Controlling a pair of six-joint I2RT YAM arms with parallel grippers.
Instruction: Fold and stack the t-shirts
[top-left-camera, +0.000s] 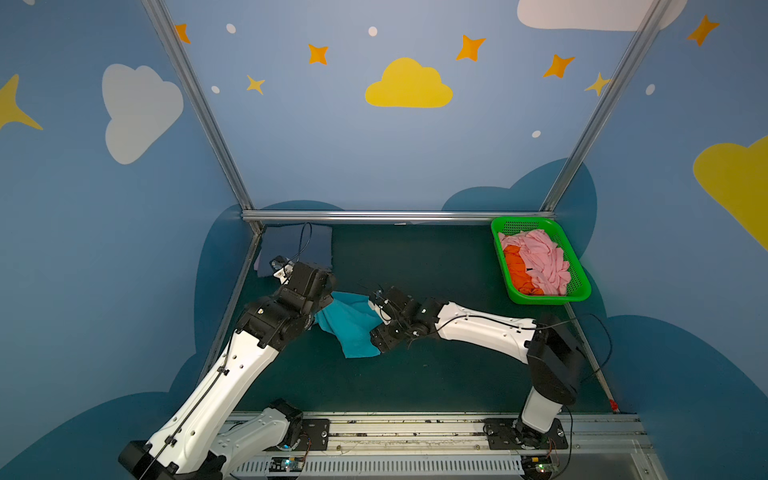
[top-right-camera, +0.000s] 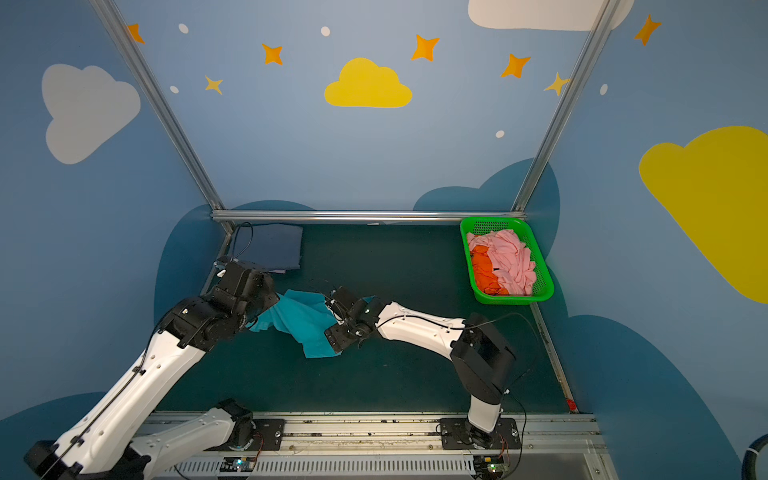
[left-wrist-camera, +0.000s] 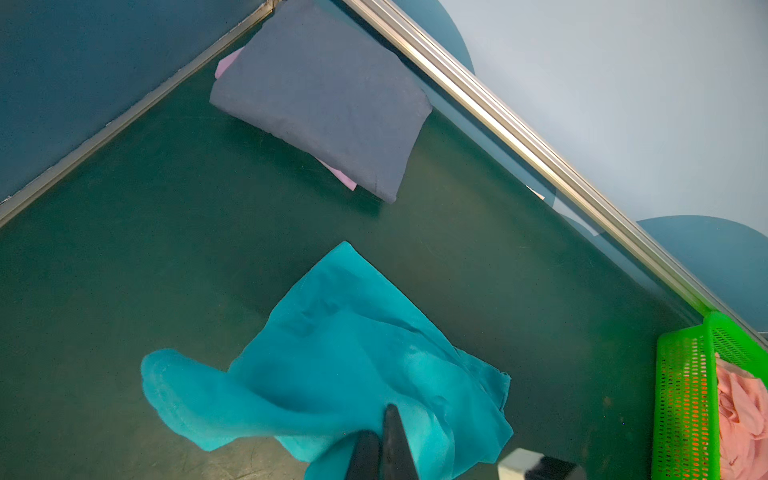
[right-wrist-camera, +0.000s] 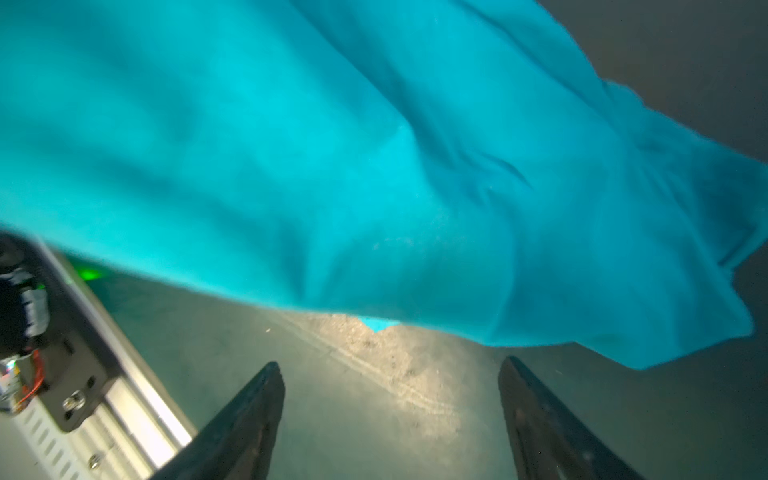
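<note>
So, my left gripper (left-wrist-camera: 380, 432) is pinched tight on an edge of the teal shirt (left-wrist-camera: 332, 353), and the cloth spreads out ahead of it over the table (left-wrist-camera: 166, 249). My right gripper (right-wrist-camera: 388, 365) has its jaws wide apart with nothing between them, and the teal cloth hangs just past its fingertips. Farther out beyond the left gripper, the folded blue shirt (left-wrist-camera: 324, 91) lies on a lavender shirt (left-wrist-camera: 226, 66). Well away from the right gripper, the basket (top-left-camera: 548, 300) holds the pink shirt (top-left-camera: 540, 257) and orange shirt (top-left-camera: 519, 270).
</note>
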